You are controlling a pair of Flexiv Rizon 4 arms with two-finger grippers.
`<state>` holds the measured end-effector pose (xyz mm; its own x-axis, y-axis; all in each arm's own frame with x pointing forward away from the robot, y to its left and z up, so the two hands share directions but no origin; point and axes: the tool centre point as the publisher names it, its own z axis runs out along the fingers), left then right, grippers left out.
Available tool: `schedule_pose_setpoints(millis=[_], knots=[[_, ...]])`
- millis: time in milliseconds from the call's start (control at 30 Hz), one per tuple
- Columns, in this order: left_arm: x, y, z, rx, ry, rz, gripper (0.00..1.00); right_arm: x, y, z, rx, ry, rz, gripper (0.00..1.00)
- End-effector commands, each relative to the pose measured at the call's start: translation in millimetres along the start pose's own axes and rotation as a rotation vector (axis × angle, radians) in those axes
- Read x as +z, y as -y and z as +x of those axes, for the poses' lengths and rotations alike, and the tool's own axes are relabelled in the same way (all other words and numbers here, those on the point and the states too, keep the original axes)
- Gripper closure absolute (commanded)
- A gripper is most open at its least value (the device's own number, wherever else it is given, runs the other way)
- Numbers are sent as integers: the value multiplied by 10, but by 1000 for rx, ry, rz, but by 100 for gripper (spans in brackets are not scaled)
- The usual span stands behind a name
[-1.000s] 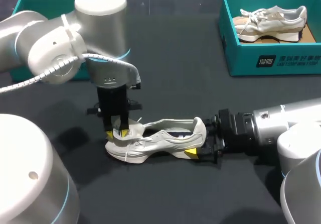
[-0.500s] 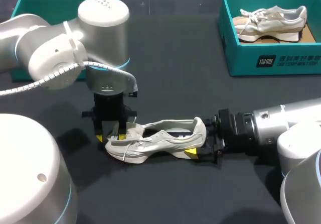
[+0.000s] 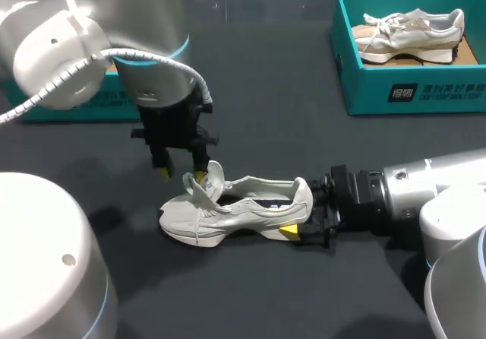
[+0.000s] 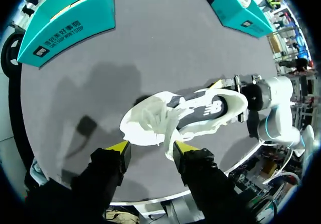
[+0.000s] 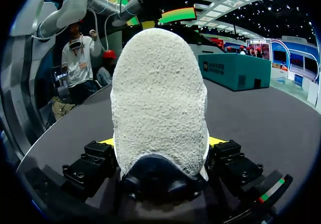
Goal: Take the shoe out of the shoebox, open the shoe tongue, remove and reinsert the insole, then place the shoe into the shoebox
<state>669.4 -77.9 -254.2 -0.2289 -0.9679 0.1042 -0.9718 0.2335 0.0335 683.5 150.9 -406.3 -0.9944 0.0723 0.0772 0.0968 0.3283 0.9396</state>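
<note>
Table [image 3: 273,126] dark | shoe [image 3: 235,213] heel gripped by right hand [image 3: 301,216] | left hand [image 3: 181,175] wide above tongue [image 3: 211,178]

The dark bench [image 3: 304,141] is carrying a pale shoe [image 3: 228,213], which is standing on its sole. A teal shoebox [image 3: 410,88] is sitting beyond the shoe's heel end, and a second teal shoebox [image 4: 65,25] is sitting beyond its toe end.
</note>
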Motion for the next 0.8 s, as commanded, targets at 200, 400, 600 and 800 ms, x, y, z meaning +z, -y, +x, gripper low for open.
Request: schedule_pose_setpoints(millis=[200, 400, 600, 800], knots=[[-434, 45, 303, 489, -77, 52, 100, 18, 0, -4, 0, 1, 3, 100], [-490, 88, 413, 940, -86, 47, 100, 18, 0, -4, 0, 1, 3, 100], [-490, 88, 413, 940, -86, 47, 100, 18, 0, -4, 0, 1, 3, 100], [-436, 122, 521, 1134, -101, 99, 100, 18, 0, -4, 0, 1, 3, 100]])
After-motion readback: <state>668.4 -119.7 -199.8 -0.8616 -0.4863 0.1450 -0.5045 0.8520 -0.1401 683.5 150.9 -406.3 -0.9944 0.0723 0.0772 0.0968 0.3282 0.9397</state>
